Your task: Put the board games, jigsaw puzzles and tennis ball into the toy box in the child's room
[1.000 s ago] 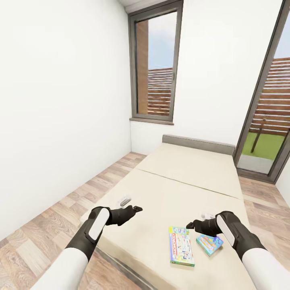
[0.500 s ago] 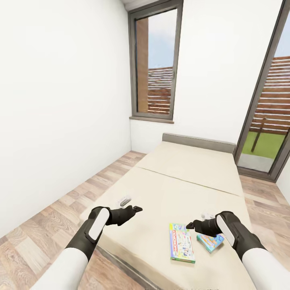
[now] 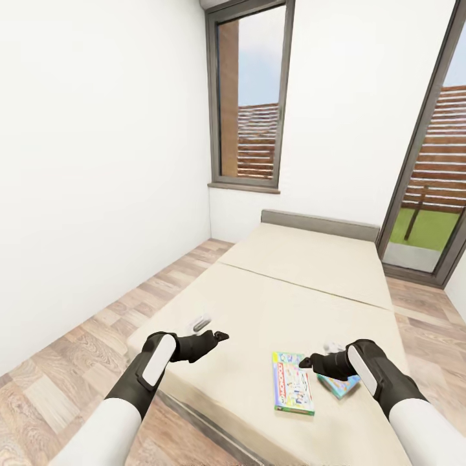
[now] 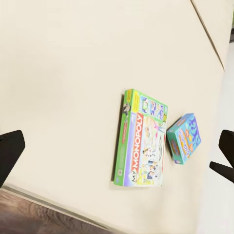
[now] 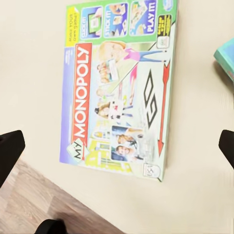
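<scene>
While both board games [image 3: 292,382] lie flat, bed [image 3: 272,304] spreads bare around.

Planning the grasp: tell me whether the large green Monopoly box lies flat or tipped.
Flat: the large green Monopoly box lies cover-up on the cream mattress.

Both arms reach forward, forearms angled inward. Left gripper [image 3: 219,336] fingers spread wide, holding nothing. Right gripper [image 3: 305,362] likewise spread and holding nothing.

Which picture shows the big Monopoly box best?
The right wrist view: the Monopoly box appears close up, its title readable. The left wrist view shows it whole but smaller, and the head view smallest.
</scene>
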`<state>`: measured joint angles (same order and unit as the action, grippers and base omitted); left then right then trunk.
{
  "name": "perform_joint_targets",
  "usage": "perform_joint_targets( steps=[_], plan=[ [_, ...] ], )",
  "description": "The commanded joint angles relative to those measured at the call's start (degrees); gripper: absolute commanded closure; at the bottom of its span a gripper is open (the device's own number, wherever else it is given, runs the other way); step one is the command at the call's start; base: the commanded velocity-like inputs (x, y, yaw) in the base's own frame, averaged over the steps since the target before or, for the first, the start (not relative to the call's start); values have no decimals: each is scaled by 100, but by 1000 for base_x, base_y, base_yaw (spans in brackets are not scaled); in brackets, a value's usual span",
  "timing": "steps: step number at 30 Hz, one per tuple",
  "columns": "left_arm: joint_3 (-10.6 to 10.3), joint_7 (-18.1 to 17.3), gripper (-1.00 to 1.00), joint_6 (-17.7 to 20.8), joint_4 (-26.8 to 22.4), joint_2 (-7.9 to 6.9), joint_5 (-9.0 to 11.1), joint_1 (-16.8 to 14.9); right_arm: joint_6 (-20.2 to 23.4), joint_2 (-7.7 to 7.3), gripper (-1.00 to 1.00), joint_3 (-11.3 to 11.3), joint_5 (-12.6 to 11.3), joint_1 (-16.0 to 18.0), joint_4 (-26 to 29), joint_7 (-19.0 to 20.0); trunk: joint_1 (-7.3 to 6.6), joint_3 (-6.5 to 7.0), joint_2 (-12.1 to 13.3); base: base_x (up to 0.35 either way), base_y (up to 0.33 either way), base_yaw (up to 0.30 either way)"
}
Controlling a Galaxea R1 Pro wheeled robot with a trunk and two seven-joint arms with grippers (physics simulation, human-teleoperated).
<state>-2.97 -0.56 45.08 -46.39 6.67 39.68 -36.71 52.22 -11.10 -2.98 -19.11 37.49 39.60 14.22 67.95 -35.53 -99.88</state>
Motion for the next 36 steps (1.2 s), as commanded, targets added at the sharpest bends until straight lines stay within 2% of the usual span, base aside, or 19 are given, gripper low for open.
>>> perform_joint_targets(
  steps=[1, 12, 36],
  plan=[
    [2, -6, -100, 20, -4, 1, -4, -3, 13, -6, -100, -18, 31, 4, 5, 37, 22, -30, -45, 0, 0, 0],
    [-1, -20, -100, 14, -4, 1, -1, -3, 8, -6, -100, -18, 30, 4, 4, 37, 264, -278, -486, 0, 0, 0],
    [-5, -47, -100, 10, -10, 1, 4, -3, 7, -6, -100, -7, 30, 4, 4, 37, 264, -293, -486, 0, 0, 0]
  ],
)
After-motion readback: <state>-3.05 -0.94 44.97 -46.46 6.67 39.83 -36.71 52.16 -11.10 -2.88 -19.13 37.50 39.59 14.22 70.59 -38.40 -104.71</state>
